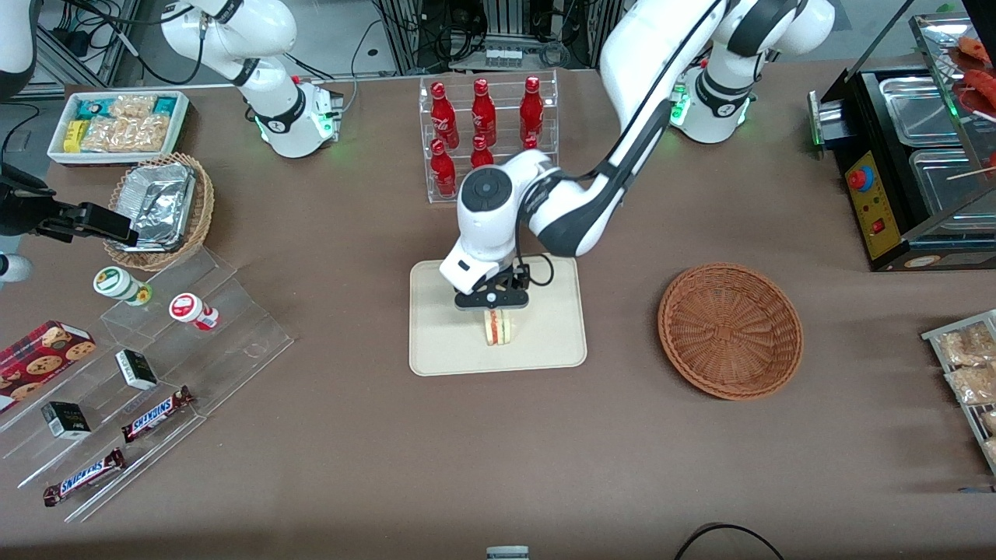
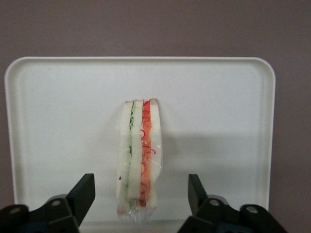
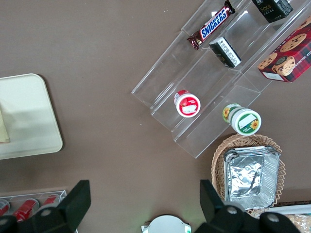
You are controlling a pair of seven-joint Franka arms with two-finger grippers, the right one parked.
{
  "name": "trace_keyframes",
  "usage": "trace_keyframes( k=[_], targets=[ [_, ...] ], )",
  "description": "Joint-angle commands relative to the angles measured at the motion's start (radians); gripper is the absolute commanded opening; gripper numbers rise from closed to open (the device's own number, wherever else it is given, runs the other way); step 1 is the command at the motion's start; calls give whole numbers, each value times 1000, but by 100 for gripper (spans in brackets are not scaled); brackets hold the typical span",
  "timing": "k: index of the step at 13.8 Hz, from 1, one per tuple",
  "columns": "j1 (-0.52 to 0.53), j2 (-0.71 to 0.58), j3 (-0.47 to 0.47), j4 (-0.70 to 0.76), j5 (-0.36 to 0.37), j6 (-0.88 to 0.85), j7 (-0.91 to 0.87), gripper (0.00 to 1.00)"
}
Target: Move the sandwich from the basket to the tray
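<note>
Sandwich (image 1: 499, 327) standing on its edge on the cream tray (image 1: 443, 350), near the middle, with the pink and green stripes showing. Claw (image 1: 493, 305) well above it, fingers (image 2: 83, 194) wide open, not touching the bread, holding nothing. Round brown wicker basket (image 1: 730, 330) with nothing in it, well apart from the tray, toward the working arm's end of the bench (image 1: 498, 451). Red bottles (image 1: 482, 124) in a clear rack, farther from the front camera than the tray.

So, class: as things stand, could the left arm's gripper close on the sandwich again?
Probably yes, if it came down first. The gripper is open well above the tray, its fingers higher than the sandwich, with nothing between them.
</note>
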Motion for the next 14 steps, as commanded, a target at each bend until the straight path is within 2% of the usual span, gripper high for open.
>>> trace_keyframes(
  k=[1, 7, 11, 14],
  targets=[
    [16, -147, 34, -26, 2, -84, -81, 99],
    [172, -342, 34, -26, 4, -319, -38, 99],
    [292, -422, 36, -33, -18, -433, 146, 99],
    [402, -474, 34, -33, -73, -511, 327, 99]
  ],
)
